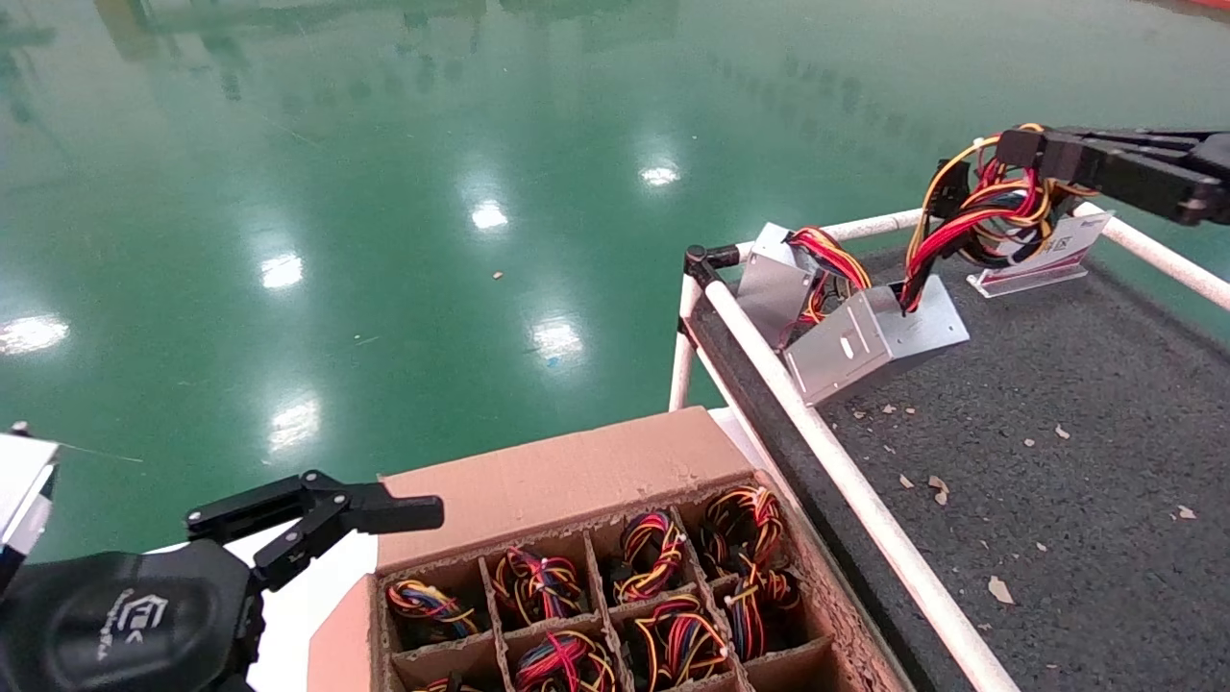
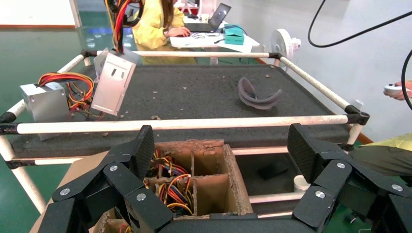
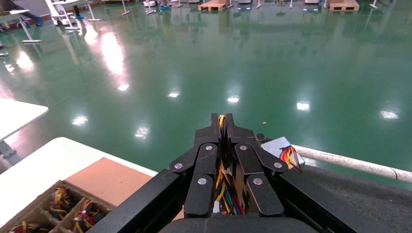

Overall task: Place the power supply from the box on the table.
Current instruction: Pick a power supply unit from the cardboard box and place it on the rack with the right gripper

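Hanging by its wire bundle [image 1: 971, 216] only: the power supply [image 1: 879, 341], tilted, low over the far left corner of the bench [image 1: 1057, 500], well apart from the box [image 1: 567, 471]. Clamped tight on those wires: the right claw [image 1: 1019, 154], with no grip on the metal body itself. Impossible to tell whether the lower edge touches the mat.

Likely to swing or turn on such a soft hold, and so to knock the second power supply [image 1: 774, 284] just beside it, or to land against the white rail [image 1: 826, 452] instead of flat on the mat. Possible also to tip over if released while so tilted. Possible too for loose wires to catch in the claw at opening and drag the unit up, or to hook the small sign [image 1: 1043, 255] near behind. Better to lower slowly and open only after settling.

Parked near the box, fingers wide apart, taking no part: the left claw [image 2: 221, 138].
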`<move>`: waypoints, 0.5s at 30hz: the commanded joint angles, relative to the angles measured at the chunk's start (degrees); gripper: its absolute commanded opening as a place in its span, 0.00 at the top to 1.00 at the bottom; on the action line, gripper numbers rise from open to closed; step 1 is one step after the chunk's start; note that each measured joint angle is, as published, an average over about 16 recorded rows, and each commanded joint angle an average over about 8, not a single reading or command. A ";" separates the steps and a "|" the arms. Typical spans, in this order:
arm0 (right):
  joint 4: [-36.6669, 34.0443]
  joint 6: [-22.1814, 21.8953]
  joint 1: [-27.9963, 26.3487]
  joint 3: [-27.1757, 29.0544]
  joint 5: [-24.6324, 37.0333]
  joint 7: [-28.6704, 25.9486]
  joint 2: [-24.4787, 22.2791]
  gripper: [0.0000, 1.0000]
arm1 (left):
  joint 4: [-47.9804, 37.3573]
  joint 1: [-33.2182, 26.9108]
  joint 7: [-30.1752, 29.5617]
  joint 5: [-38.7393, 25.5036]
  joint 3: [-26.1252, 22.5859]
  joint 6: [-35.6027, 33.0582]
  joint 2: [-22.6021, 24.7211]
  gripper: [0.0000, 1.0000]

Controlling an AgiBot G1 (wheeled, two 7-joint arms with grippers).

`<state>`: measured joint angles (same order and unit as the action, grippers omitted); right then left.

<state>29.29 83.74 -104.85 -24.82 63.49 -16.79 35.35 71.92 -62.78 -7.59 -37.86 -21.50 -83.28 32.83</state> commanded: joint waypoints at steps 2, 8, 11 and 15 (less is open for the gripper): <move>-2.20 -0.34 -0.23 -0.21 0.43 1.66 1.13 1.00 | 0.00 0.00 0.00 0.00 0.00 0.00 0.00 0.00; -8.09 -1.36 -1.30 -0.74 1.65 5.91 3.38 1.00 | 0.00 0.00 0.00 0.00 0.00 0.00 0.00 0.00; -10.89 -1.43 -2.21 -0.94 2.12 7.52 4.22 1.00 | 0.00 0.00 0.00 0.00 0.00 0.00 0.00 0.00; -13.92 -0.92 -3.49 -1.15 2.48 8.87 5.18 1.00 | 0.00 0.00 0.00 0.00 0.00 0.00 0.00 0.00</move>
<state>15.56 82.68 -108.18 -25.95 65.91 -7.98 40.52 71.92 -62.78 -7.59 -37.86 -21.50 -83.27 32.83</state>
